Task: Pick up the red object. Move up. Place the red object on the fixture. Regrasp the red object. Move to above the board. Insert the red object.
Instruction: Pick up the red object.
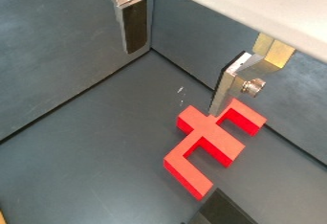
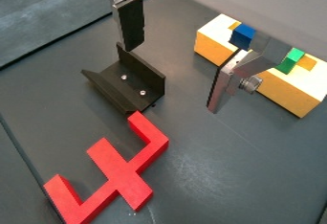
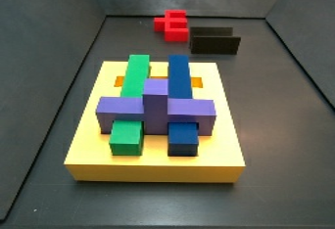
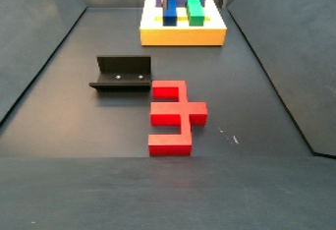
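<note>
Red object on floor below gripper (jaws spread).

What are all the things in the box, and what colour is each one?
red object: one, bright red, flat on the floor beside the fixture.
fixture: one, dark grey-black, on the floor between the red object and the board.
board: one, yellow, on the floor at the other end.
purple block: one, across the board's middle.
green block: one, on the board.
blue block: one, on the board.
gripper: one, silver jaws with dark pads, open, holding nothing, above the floor.
</note>
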